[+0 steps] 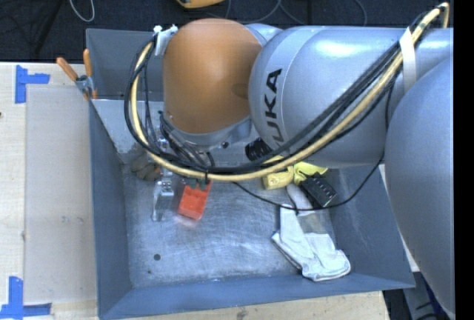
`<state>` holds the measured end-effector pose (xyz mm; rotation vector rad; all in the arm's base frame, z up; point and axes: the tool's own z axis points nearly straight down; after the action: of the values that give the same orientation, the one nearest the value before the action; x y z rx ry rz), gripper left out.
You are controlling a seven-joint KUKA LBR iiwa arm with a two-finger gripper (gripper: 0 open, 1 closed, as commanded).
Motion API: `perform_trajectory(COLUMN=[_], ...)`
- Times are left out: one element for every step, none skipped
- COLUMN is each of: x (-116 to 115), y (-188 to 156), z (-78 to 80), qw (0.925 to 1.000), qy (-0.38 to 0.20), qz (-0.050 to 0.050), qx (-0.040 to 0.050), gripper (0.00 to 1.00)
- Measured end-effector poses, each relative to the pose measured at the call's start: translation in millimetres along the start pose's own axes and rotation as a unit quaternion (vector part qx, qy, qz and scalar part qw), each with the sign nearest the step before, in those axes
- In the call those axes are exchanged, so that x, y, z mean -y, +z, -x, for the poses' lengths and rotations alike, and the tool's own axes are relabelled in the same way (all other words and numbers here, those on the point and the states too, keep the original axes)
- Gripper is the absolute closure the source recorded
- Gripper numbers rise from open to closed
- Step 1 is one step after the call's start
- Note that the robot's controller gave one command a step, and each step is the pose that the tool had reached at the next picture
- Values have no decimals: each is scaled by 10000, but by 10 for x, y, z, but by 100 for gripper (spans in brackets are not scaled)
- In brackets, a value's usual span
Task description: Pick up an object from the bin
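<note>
camera view: the grey metal bin (111, 237) takes the silver kuka arm (333, 96), reaching in from the right. the gripper (169, 201) hangs low over the floor in the bin's left half; i cannot tell whether it is apart or together. a small orange-red plastic block (194, 201) sits just beside it, on its right. a crumpled white cloth (311, 248) lies well apart, lower right.

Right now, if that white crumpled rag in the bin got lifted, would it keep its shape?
Probably not: the white rag lies in soft folds, so it would likely droop. It looks light for its bulk. Slumped flat on the bin floor, it seems unlikely to roll.
</note>
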<state>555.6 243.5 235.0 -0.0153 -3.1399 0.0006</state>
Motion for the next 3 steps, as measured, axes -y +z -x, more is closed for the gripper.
perform_trajectory(x=[0, -5, -5], y=[0, 1393, 1389], z=[0, -47, -45], qw=[10000, 9998, 9997], qy=[1, 222, 228], qz=[0, -1, 0], qx=[0, -7, -4], gripper=[0, 100, 100])
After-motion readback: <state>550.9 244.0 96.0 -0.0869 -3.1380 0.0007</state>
